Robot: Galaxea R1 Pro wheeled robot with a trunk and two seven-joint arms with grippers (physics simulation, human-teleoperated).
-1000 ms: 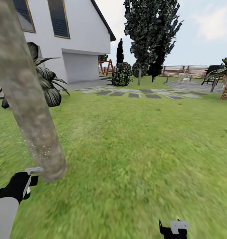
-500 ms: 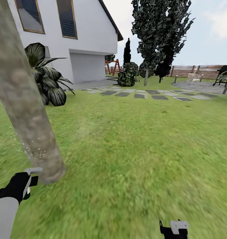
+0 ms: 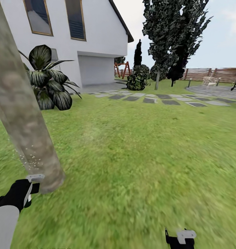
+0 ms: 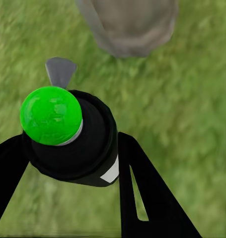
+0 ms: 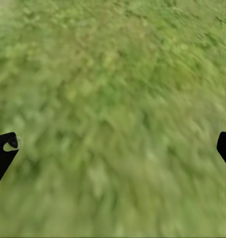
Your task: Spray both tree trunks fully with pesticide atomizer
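Note:
My left gripper (image 3: pixel 18 196) is shut on the pesticide atomizer (image 4: pixel 75 148), a black bottle with a round green cap (image 4: pixel 50 115) and a grey nozzle (image 3: pixel 35 177). The nozzle points at the foot of a thick pale mottled tree trunk (image 3: pixel 26 117) just ahead on the left. Pale specks of spray (image 3: pixel 29 159) hang on its lower part. The same trunk (image 4: pixel 127 25) stands beyond the nozzle in the left wrist view. A second tall tree (image 3: pixel 157 79) with a thin pale trunk stands far off. My right gripper (image 3: pixel 180 238) hangs open over the grass, its fingertips (image 5: pixel 3 151) wide apart.
The green lawn (image 3: pixel 142 148) stretches ahead to grey stepping stones (image 3: pixel 159 99). A white house (image 3: pixel 79 41) and a dark broad-leaved plant (image 3: pixel 48 83) lie behind the trunk. Dark cypresses, a bush (image 3: pixel 138 79) and a brown slat fence (image 3: pixel 214 73) close off the far side.
The whole view has swung left, so house, plant and far trees sit further right in the picture. Both arms keep their places. Spray specks still cling to the trunk's base.

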